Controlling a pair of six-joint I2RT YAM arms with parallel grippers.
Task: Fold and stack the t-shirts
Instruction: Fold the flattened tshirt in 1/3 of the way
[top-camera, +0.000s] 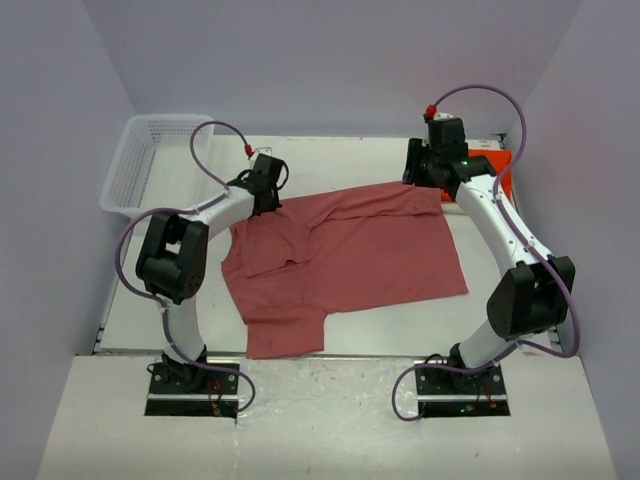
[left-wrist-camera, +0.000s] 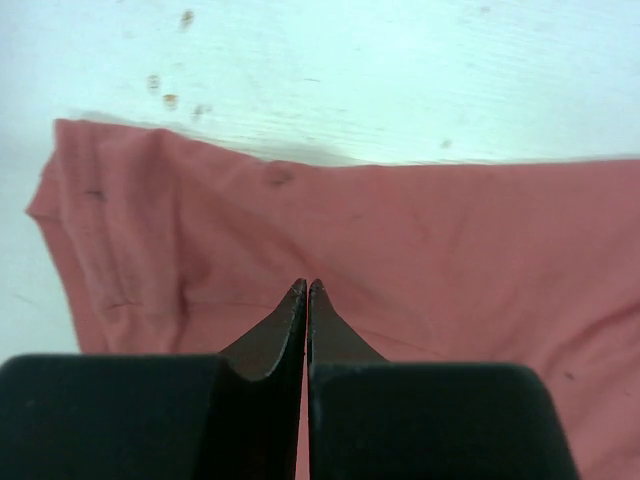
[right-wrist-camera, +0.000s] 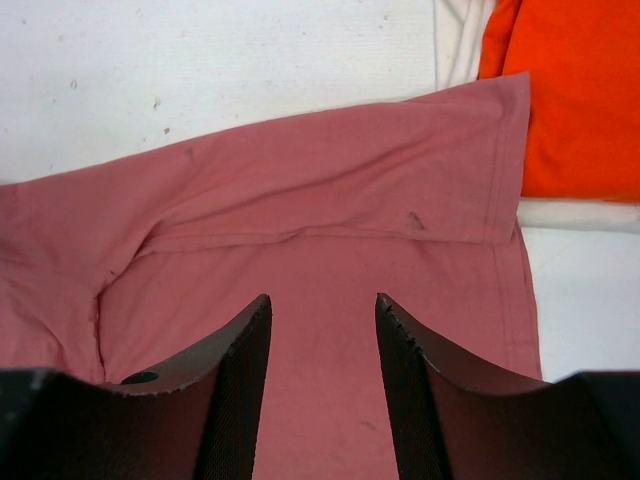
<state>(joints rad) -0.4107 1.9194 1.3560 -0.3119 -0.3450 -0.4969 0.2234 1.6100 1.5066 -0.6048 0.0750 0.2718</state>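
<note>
Left end effector (left-wrist-camera: 305, 288): its two dark fingers are seen pressed together, tip to tip, on the rose-red t-shirt (top-camera: 350, 255), close to the shirt's far left edge. It cannot be told whether cloth is caught between the tips. Around them the fabric is lightly creased, and a stitched hem is seen at the left of the wrist view, with bare white worktop (top-camera: 400, 325) beyond the shirt's far edge.

The right end effector (right-wrist-camera: 322, 300) is held above the same shirt at its far right corner, with its fingers spread apart and nothing between them. Just beyond these fingers a strip of the shirt is folded back over the body, and its stitched hem ends at the right.

The rose-red t-shirt is laid out across the middle of the worktop, between the two arms, mostly flat. One sleeve reaches toward the near edge on the left, and some wrinkles are gathered on the left side.

Against the folded corner, at the far right of the worktop, a bright orange t-shirt (right-wrist-camera: 580, 100) is lying on a white t-shirt (right-wrist-camera: 570, 213), of which only the edges are seen. A white plastic mesh basket (top-camera: 125, 175) is placed at the far left corner, apart from the shirts.
</note>
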